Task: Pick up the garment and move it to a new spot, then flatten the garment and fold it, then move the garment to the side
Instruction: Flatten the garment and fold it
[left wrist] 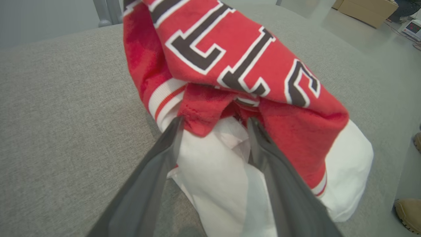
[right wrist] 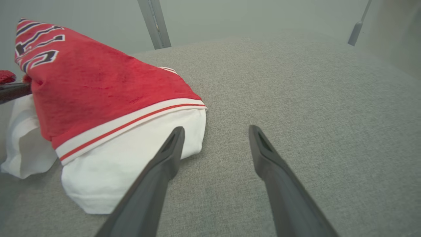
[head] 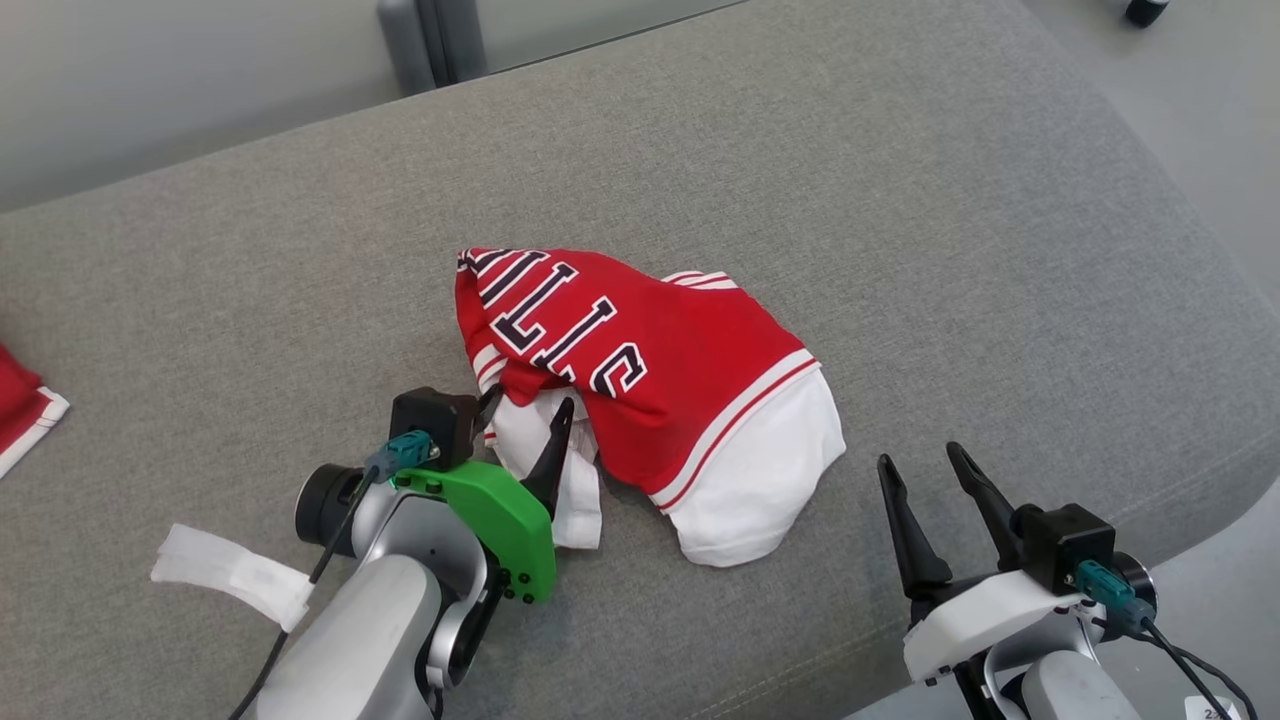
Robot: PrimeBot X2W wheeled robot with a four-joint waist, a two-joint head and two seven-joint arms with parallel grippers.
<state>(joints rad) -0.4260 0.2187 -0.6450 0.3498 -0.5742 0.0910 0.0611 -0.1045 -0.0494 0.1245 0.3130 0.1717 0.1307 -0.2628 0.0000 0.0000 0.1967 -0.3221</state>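
On garment [head: 700,390]: left pincer [left wrist: 215,121] spread wide, straddling it.

Bright, even light; soft shadows; wrist views warped, hazy.

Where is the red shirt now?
In the head view the shirt lies crumpled in the middle of the grey cushion, with the open left tool at its near left edge.

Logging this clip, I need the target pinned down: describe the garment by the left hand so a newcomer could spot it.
On the wide grey cushion, look near the middle, just ahead of the left hand. The garment is a crumpled red-and-white heap with dark, white-edged block letters. The other red cloth, at the cushion's left edge, lies flat and shows no letters.
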